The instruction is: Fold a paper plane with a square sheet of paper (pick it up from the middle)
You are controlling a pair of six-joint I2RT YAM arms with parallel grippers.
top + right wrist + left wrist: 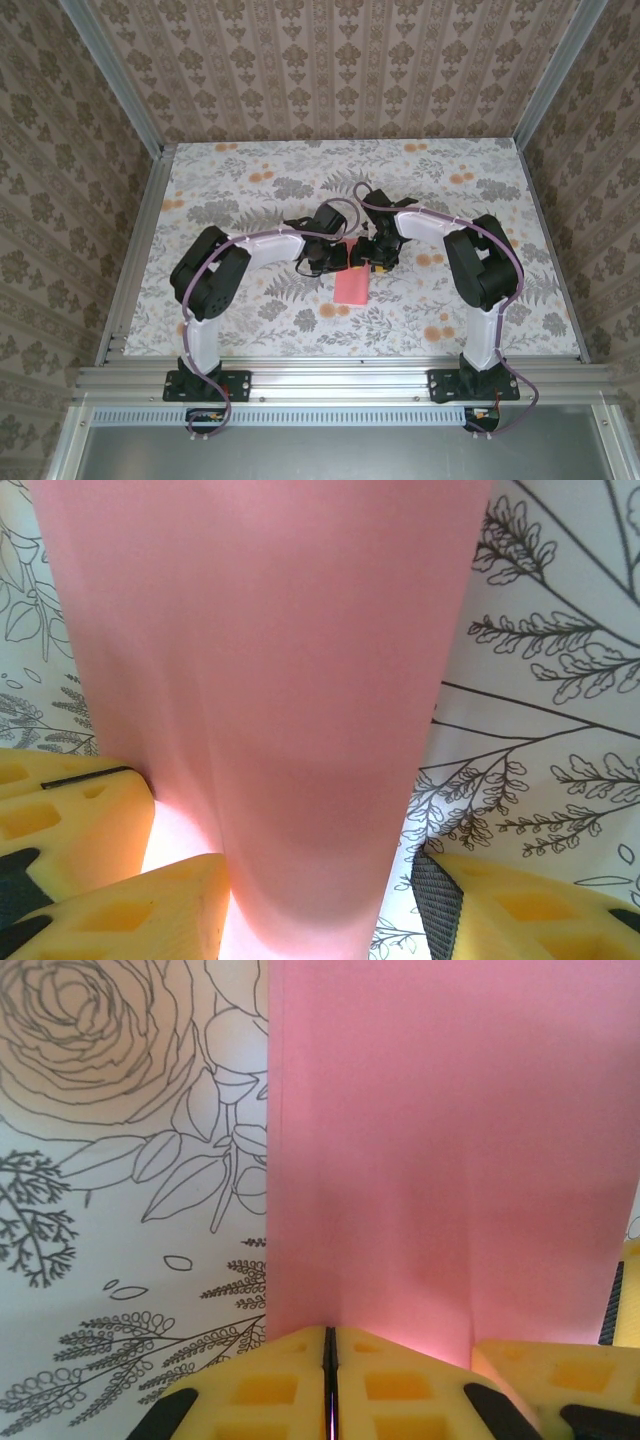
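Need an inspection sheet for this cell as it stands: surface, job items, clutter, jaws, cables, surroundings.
Surface: floral-print table, flat.
Job's things: pink paper, looks folded into a narrow strip, mid-table, far end at both grippers.
Clutter: nothing seen.
Grippers: left gripper jaws shut on the paper; right gripper jaws apart, paper between them.
Cables: purple cables run along both arms, no snag seen.
Surroundings: patterned walls, aluminium frame.
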